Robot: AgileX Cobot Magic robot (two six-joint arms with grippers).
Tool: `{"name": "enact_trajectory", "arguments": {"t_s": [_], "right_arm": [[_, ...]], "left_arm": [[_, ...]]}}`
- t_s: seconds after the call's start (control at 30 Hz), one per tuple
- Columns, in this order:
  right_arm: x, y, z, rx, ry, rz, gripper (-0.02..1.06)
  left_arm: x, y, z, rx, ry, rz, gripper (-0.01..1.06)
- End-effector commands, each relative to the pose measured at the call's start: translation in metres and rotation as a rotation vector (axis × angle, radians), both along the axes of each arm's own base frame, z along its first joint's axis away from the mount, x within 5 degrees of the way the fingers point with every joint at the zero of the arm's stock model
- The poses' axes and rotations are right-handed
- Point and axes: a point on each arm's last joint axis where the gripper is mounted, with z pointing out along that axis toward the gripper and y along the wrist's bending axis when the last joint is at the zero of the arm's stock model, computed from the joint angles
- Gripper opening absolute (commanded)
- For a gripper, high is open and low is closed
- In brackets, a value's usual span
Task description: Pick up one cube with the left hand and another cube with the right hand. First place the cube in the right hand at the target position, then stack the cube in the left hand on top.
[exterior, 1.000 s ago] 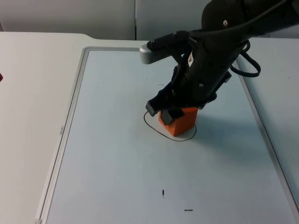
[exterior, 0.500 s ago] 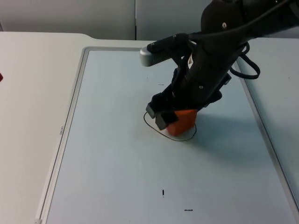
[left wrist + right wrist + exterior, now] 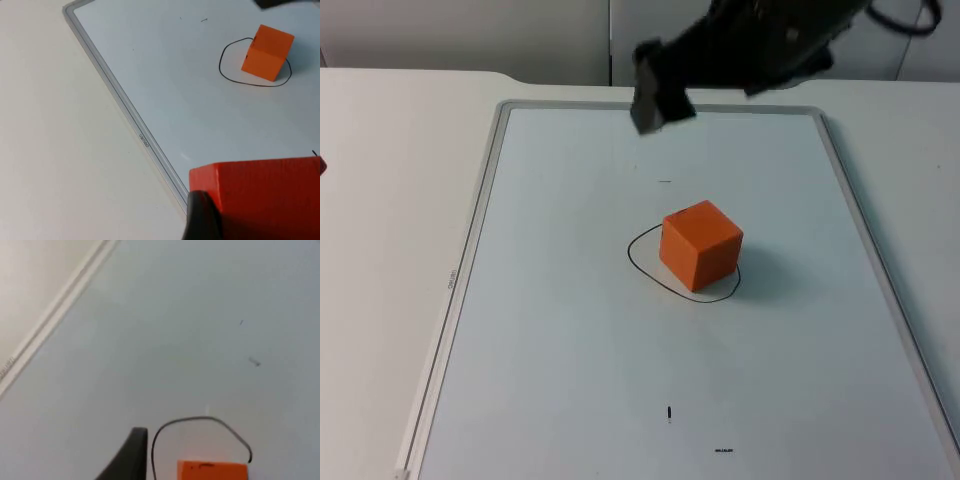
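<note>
With the orange cube (image 3: 700, 245) sitting free inside the hand-drawn black circle (image 3: 645, 268) on the framed whiteboard (image 3: 540, 330), the placing half looks done and the stack is what's left. Cube is upright, turned a little, straddling the far side of the ring; part of it overlaps the line.

Right claw (image 3: 655, 90) is lifted well clear of the cube, up near the whiteboard's far edge, holding nothing. Can't tell how wide it's open from here.

Left claw (image 3: 210, 225) is off to the side over the white counter (image 3: 390, 200), just outside the whiteboard frame, closed on the red cube (image 3: 260, 195). One black fingertip (image 3: 200, 220) is pressed against that cube's face.

Risks, my read:
- Base cube is rotated, so if the held cube comes down square to the board the faces won't line up and it could overhang or tip.
- Off-centre drop or late release could shove the base cube out of the circle.
- Right arm hangs above the board's far side; left arm's approach path could clip it.

No containers in play; the circle is the only target, and it holds the one cube.
</note>
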Motion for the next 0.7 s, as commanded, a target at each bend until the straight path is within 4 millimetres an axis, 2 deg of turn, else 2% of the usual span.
{"name": "enact_trajectory", "arguments": {"t_s": [0.0, 0.07, 0.1, 0.2, 0.27, 0.3, 0.37, 0.4, 0.43, 0.5, 0.53, 0.6, 0.67], "right_arm": [[-0.015, -0.009, 0.048, 0.045, -0.095, 0.025, 1.04], [-0.033, -0.021, 0.086, 0.077, -0.164, 0.035, 1.04], [-0.033, -0.021, 0.086, 0.077, -0.164, 0.035, 1.04], [-0.070, -0.046, 0.145, 0.117, -0.281, 0.057, 1.04], [-0.076, -0.050, 0.153, 0.124, -0.295, 0.058, 1.04], [-0.093, -0.063, 0.174, 0.148, -0.340, 0.058, 1.04], [-0.116, -0.078, 0.194, 0.178, -0.401, 0.062, 1.04], [-0.128, -0.087, 0.201, 0.193, -0.436, 0.065, 1.04], [-0.128, -0.087, 0.201, 0.193, -0.436, 0.065, 1.04], [-0.159, -0.108, 0.208, 0.228, -0.495, 0.066, 1.04], [-0.171, -0.116, 0.206, 0.235, -0.506, 0.065, 1.04], [-0.178, -0.120, 0.206, 0.239, -0.513, 0.065, 1.04], [-0.205, -0.137, 0.199, 0.282, -0.526, 0.064, 1.04]], "left_arm": [[-0.001, -0.001, 0.002, -0.022, -0.015, -0.003, 0.05], [-0.001, -0.001, 0.002, -0.022, -0.015, -0.003, 0.05], [-0.001, -0.001, 0.002, -0.022, -0.015, -0.003, 0.05], [-0.001, -0.001, 0.002, -0.022, -0.015, -0.003, 0.05], [-0.001, -0.001, 0.002, -0.022, -0.015, -0.003, 0.05], [-0.001, -0.001, 0.002, -0.023, -0.017, -0.003, 0.05], [-0.001, -0.001, 0.002, -0.023, -0.017, -0.003, 0.05], [-0.001, -0.001, 0.002, -0.023, -0.017, -0.003, 0.05], [-0.001, -0.001, 0.002, -0.023, -0.017, -0.003, 0.05], [0.000, -0.001, 0.002, -0.024, -0.019, -0.003, 0.05], [0.000, -0.001, 0.002, -0.024, -0.019, -0.003, 0.05], [0.000, -0.001, 0.002, -0.025, -0.020, -0.003, 0.05], [0.000, -0.001, 0.003, -0.026, -0.025, -0.003, 0.05]]}}
